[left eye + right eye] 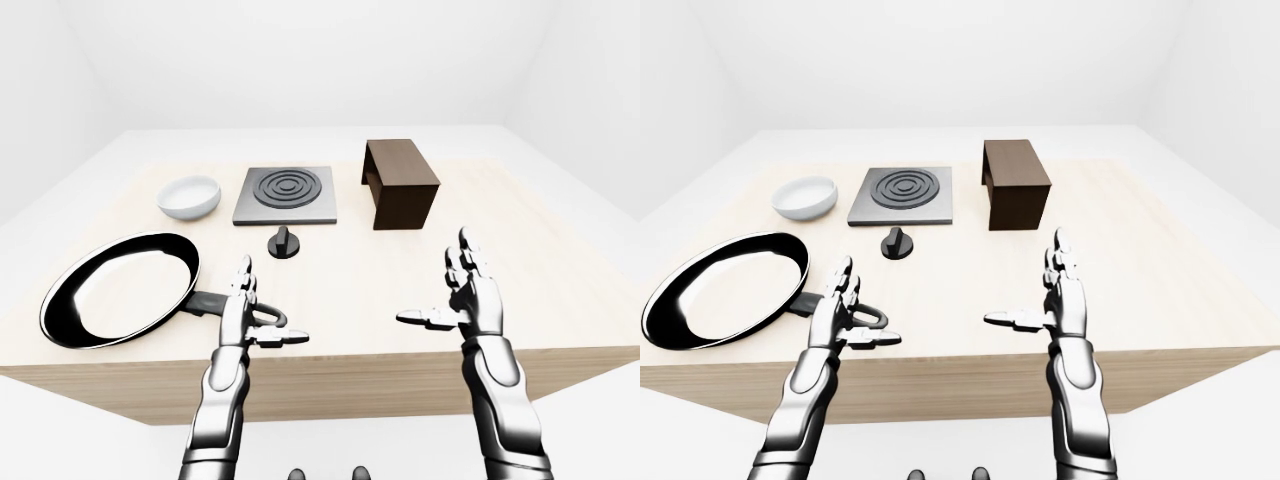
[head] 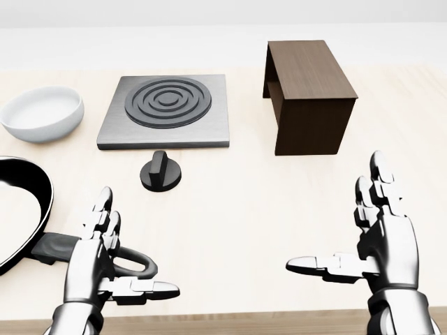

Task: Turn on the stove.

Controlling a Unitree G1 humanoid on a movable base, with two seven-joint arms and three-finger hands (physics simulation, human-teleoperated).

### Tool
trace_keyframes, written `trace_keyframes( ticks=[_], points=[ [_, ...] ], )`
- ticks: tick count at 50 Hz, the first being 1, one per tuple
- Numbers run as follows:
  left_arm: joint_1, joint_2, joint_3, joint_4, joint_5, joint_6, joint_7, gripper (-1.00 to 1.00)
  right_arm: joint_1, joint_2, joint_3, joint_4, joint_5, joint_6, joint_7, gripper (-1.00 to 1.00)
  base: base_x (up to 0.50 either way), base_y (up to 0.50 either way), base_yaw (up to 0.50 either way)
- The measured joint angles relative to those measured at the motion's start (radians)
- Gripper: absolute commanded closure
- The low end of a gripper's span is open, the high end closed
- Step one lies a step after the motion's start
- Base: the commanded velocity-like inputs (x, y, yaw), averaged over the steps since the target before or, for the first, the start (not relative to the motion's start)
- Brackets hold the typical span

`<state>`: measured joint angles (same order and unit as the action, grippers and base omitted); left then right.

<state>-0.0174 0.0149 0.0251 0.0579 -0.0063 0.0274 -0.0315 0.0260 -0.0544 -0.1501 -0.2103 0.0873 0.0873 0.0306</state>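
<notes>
Pale wooden tabletop (image 2: 237,209) holds everything in view. Flat grey square stove plate (image 2: 166,112) with dark concentric burner rings sits at upper centre of the head view. Its black round control knob (image 2: 160,172) with a raised bar grip sits just below the plate's lower edge, apart from it, on bare wood; the bar points roughly up-down in the head view.

White shallow ceramic bowl (image 2: 42,113) is left of the plate, well apart. Dark brown wooden box-shaped stand (image 2: 307,94), open on its left side, is right of the plate. Black frying pan (image 1: 120,288) with a pale interior lies at the left edge of the table, handle pointing right with its loop end under the left hand.

Silver left hand (image 2: 98,262) hovers over the pan handle end at lower left of the head view: fingers straight and spread, thumb out to the right, gripping nothing. Silver right hand (image 2: 377,244) is at lower right, below the stand: fingers straight up, thumb out to the left, also spread and empty.

Neither hand touches the knob; the left one is nearer, below and slightly left of it. The right is well apart from it.
</notes>
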Motion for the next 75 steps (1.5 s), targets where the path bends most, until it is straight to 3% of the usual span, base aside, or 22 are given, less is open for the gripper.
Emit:
trace_keyframes(
  ticks=[33, 48, 75],
  points=[
    [-0.002, -0.001, 0.001, -0.011, -0.006, 0.025, 0.0, -1.0, 0.025, -0.05, -0.228, -0.27, 0.072, 0.0, -0.033, -1.0, 0.0, 0.0, 0.0],
    [-0.003, -0.001, 0.001, -0.01, -0.007, 0.026, 0.001, -1.0, 0.023, -0.055, -0.248, -0.282, 0.082, 0.0, -0.035, -1.0, 0.0, 0.0, 0.0],
    [-0.002, -0.001, 0.0, 0.009, -0.001, 0.011, 0.002, -1.0, 0.025, -0.052, -0.237, -0.266, 0.079, 0.0, -0.027, -1.0, 0.25, 0.0, 0.0]
  ],
)
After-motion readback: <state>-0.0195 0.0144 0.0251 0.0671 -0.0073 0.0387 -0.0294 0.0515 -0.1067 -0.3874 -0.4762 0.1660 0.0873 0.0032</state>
